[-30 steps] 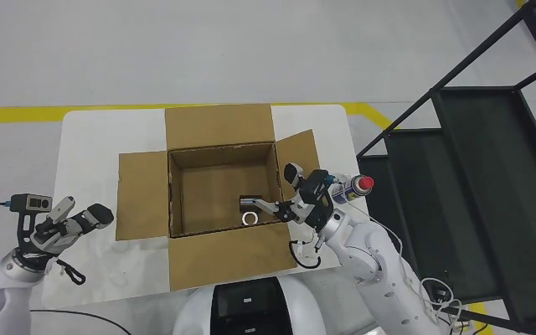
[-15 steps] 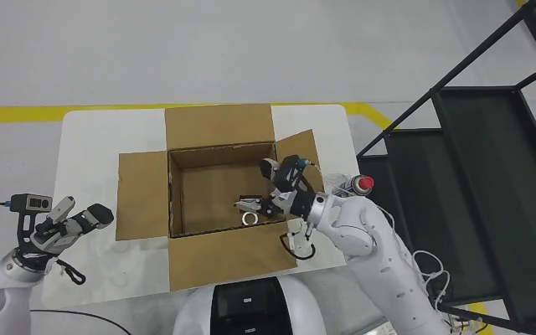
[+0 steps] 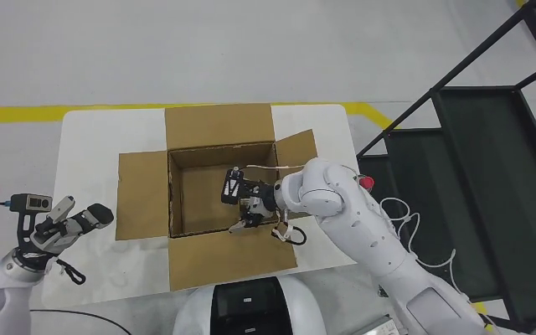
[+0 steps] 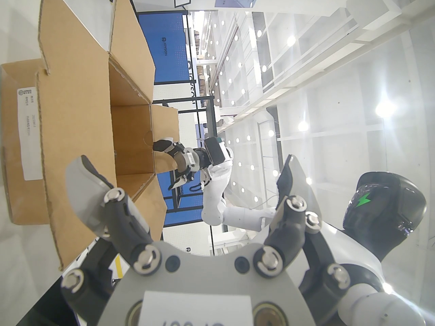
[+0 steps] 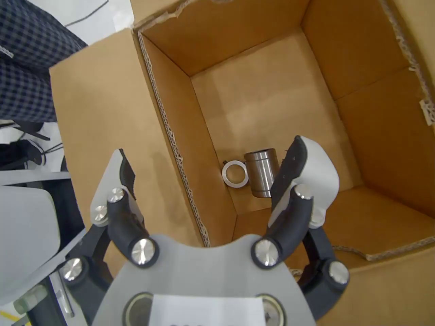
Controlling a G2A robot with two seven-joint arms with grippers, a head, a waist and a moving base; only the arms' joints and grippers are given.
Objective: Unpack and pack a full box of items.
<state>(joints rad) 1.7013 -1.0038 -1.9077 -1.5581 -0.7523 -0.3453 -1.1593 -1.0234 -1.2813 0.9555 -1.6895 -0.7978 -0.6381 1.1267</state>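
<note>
Right arm [image 3: 335, 201] has swung in from beside the right flap and now hangs over the open cardboard box [image 3: 219, 126], with its wrist above the near-right part of the interior. Right jaws are spread wide, gripping nothing. Through that wrist camera I see the metal cylinder [image 5: 261, 173] lying on its side on the box floor, in the near-right corner. A white ring [image 5: 235, 173] rests against the cylinder's long side and sits close to the box wall. Both lie below the spread jaws, untouched. Left arm [image 3: 33, 243] has not shifted. It sits at the tabletop's [image 3: 92, 142] near left edge, well apart from the box, left jaws released and empty. Box flaps are folded outward.
</note>
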